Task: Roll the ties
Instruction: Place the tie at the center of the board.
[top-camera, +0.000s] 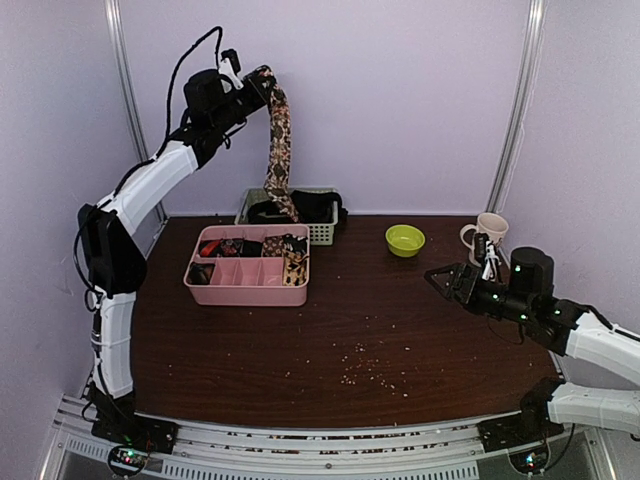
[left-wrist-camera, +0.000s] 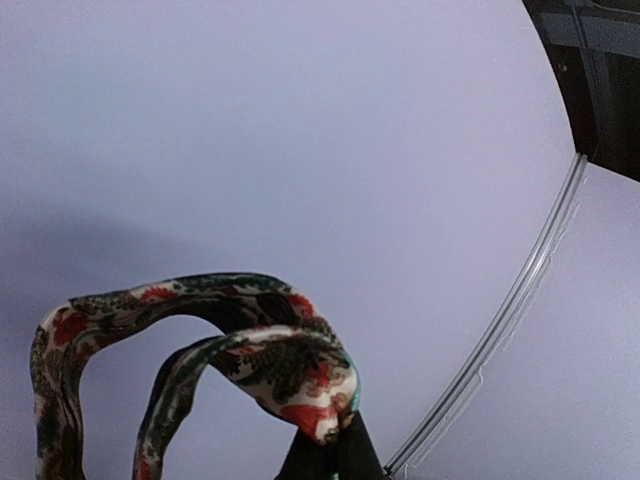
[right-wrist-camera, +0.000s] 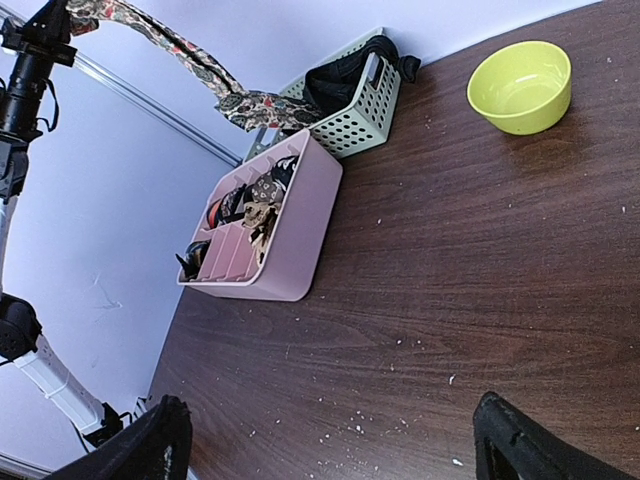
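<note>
Left gripper (top-camera: 256, 84), raised high against the pale back wall (top-camera: 400, 100), is clenched on one end of a patterned tie (top-camera: 279, 140), which hangs from the jaws in a long, slightly twisted strip. Directly beneath those jaws, at the far edge of the table (top-camera: 450, 350), stands a pale green perforated basket (top-camera: 322, 232). The tie's lower end drops into it among dark fabric (top-camera: 320, 208). On the near side of the basket, close against it, a pink divided tray (top-camera: 245, 293) holds a few bundled ties (top-camera: 295, 262) in its compartments.

Right gripper (top-camera: 446, 279) hovers low over the table's right side, its jaws released and spread wide with nothing between them. Open brown wood dotted with pale crumbs (top-camera: 375, 372) lies between its fingers and the tray. A lime-green bowl (top-camera: 405, 240) sits ahead of those jaws and off to one side, near the wall. A cream mug (top-camera: 487, 232) stands just beside the gripper's body.

The held tie is tan and dark with reddish flecks. In the left wrist view the length just past the jaws curls into a loose double loop, showing a cream, red and dark green paisley-like print.
</note>
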